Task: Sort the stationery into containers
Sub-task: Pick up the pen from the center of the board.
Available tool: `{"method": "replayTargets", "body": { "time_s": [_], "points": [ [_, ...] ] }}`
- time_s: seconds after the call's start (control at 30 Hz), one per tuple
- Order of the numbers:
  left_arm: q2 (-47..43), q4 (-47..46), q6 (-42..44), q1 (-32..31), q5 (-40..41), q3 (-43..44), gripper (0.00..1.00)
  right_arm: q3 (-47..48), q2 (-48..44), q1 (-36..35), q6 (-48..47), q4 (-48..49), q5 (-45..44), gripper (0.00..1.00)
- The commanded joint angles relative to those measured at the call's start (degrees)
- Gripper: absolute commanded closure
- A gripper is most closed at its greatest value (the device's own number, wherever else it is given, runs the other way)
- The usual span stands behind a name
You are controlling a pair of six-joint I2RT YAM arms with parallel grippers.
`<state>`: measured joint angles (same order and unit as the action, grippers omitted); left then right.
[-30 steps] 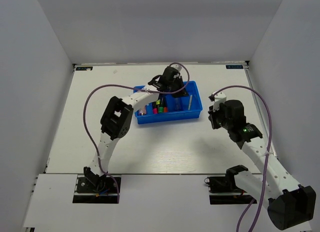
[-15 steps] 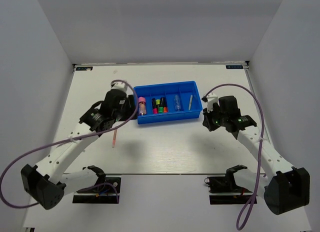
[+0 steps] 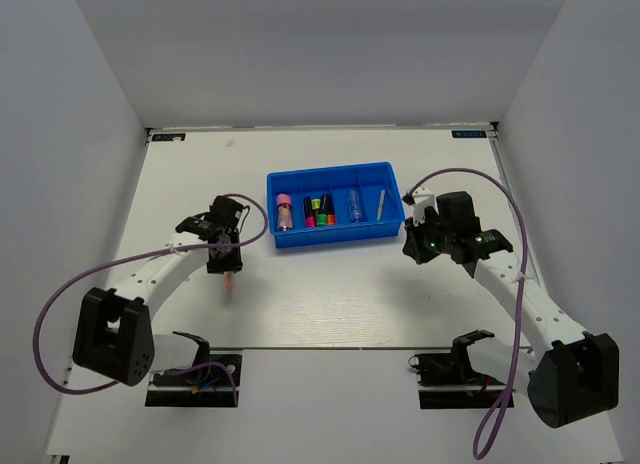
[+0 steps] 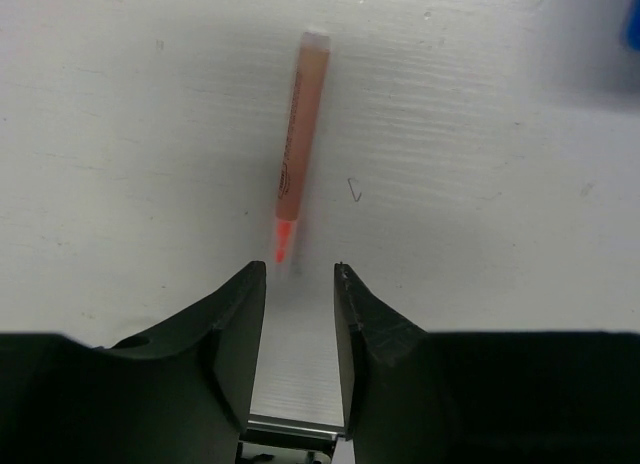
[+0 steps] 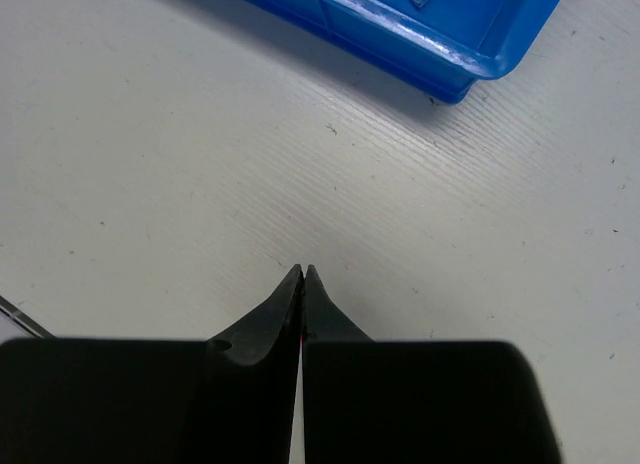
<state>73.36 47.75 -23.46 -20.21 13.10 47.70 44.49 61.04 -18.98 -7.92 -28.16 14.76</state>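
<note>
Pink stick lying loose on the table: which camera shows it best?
The left wrist view: the pink stick shows large and whole, flat on the table, just beyond the open left gripper. The top external view shows only a small pink sliver by that gripper; the right wrist view does not show it.

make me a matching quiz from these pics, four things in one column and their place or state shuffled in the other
1. thin pink stick with red tip
2. shallow blue plastic tray
3. left gripper
4. right gripper

A. shut, fingertips together
B. lying on the white table
C. open, stick's tip just ahead
D. holds black highlighters

Pairs: 1-B, 2-D, 3-C, 4-A
</note>
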Motion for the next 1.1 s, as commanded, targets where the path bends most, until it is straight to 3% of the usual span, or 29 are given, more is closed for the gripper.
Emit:
{"method": "replayTargets", "body": {
  "time_s": [0.0, 0.23, 0.77, 0.87, 0.97, 1.0, 1.03, 1.07],
  "points": [
    [3.7, -3.1, 1.8, 2.8, -4.6, 1.2, 0.55, 1.4, 0.0, 0.1, 0.4, -0.4, 0.5, 1.00],
    [11.3, -4.5, 3.1, 3.5, -4.8, 3.4, 0.55, 1.0, -0.3, 0.0, 0.1, -0.3, 0.1, 1.00],
    [17.2, -6.5, 3.8, 4.7, -2.0, 3.9, 0.60, 0.7, -1.6, 1.0, 0.3, -0.2, 0.4, 1.00],
    [17.6, -6.4, 3.7, 4.9, -2.5, 3.5, 0.66, 0.6, -1.9, 1.1, 0.4, -0.2, 0.5, 1.00],
    [18.5, -6.2, 3.6, 4.8, -2.4, 3.3, 0.78, 0.7, -2.3, 1.3, 0.4, -0.4, 0.8, 1.00],
    [18.8, -6.3, 3.5, 4.8, -2.4, 3.4, 0.86, 0.6, -2.2, 1.5, 0.5, -0.5, 0.8, 1.00],
    [18.8, -6.1, 3.2, 4.9, -2.4, 3.5, 0.91, 0.5, -2.2, 1.6, 0.5, -0.4, 1.1, 0.99],
    [18.9, -5.9, 2.7, 4.8, -2.5, 3.7, 0.95, 0.7, -2.4, 1.8, 0.5, -0.4, 1.1, 0.90]
  ]
}}
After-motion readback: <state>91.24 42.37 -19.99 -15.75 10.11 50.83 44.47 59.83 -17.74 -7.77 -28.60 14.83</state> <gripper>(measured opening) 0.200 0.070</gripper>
